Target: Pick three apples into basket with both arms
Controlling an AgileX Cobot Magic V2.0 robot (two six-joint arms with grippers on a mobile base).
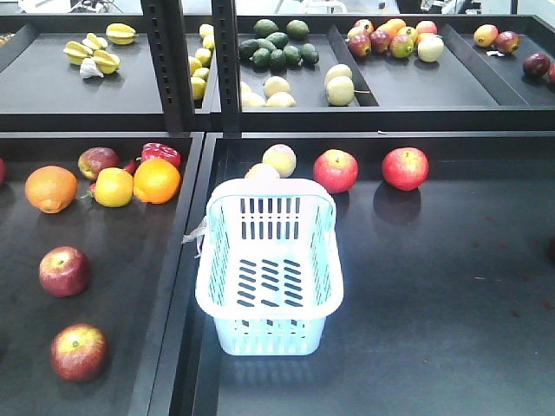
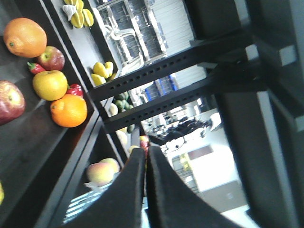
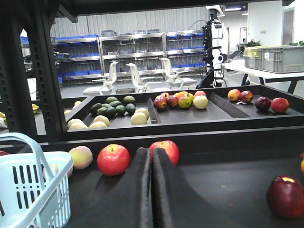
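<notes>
The basket stands empty on the right tray of the lower shelf, close to the tray's left edge, with a scrap of clear plastic hanging at its left rim. We see three dark red apples in the left tray. The front apple lies nearest the camera, the middle apple just behind it, and the back apple far back. That last one sits in a cluster with two oranges, a yellow fruit and a red pepper.

Behind the basket lie a pale peach and two brighter red apples, well apart from the dark ones. The right wrist view shows one more dark apple at the far right of that tray.

The left end effector has its fingers pressed together with nothing between them. It is raised over the divide between the trays, and the orange cluster lies to its upper left in that tilted view.

The right end effector is likewise closed flat and empty. It sits low over the right tray and points at the gap between the two brighter apples, with the basket at its left. Neither arm shows in the front view.
</notes>
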